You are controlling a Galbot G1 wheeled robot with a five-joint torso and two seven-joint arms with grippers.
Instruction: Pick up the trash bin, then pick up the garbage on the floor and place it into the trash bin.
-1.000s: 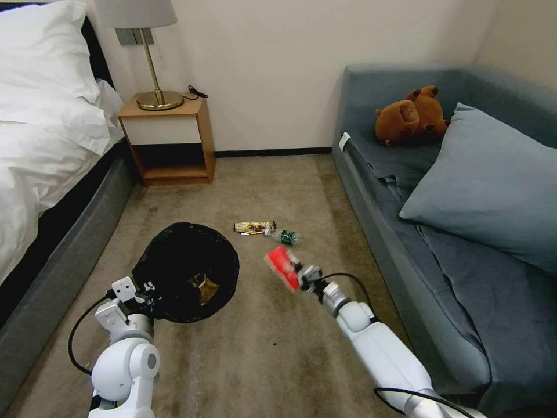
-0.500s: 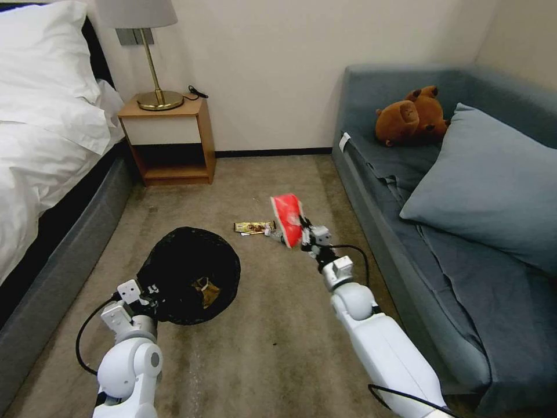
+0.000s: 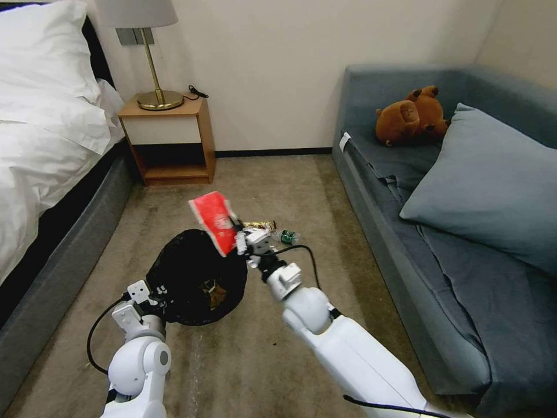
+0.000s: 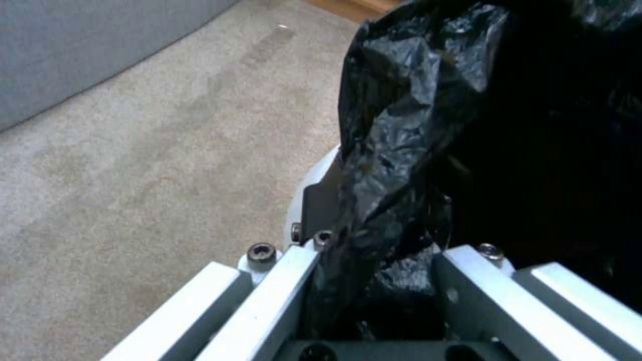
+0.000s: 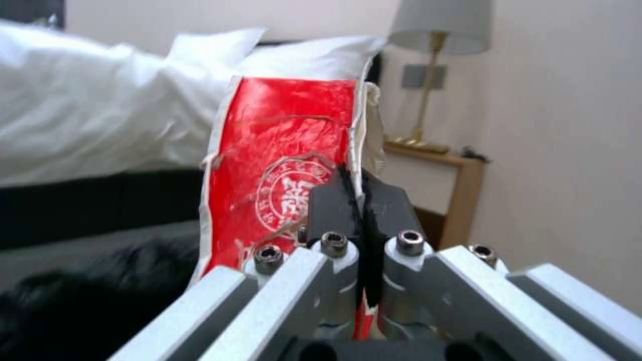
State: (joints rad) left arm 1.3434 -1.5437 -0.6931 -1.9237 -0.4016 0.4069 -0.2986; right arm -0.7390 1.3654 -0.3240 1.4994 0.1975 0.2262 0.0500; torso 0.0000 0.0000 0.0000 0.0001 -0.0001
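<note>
Left gripper (image 3: 155, 295) clamped on the near rim of the trash bin (image 3: 194, 276), holding it off the carpet (image 3: 261, 360); in the left wrist view its fingers (image 4: 281, 291) pinch a fold of the black bag liner (image 4: 415, 125) against the bin wall. A tan-brown scrap (image 3: 216, 292) lies inside the bin.

Right gripper (image 3: 239, 239) pinched tight on the red-white wrapper (image 3: 214, 222); the right wrist view shows both dark pads (image 5: 334, 210) pressed together on the wrapper's edge, the red sheet (image 5: 281, 170) standing up past them. Wrapper held in the air above the far rim of the bin, tilted, over the black liner.

On the carpet beyond the right gripper: yellow-brown snack bar wrapper (image 3: 261, 224), partly hidden by the gripper, and just beside it the small clear bottle with green label (image 3: 287, 236).

Room: bed (image 3: 52, 133) on the left, nightstand (image 3: 168, 139) with lamp (image 3: 148, 52), grey sofa (image 3: 452, 232) on the right with a brown plush toy (image 3: 412, 116)
</note>
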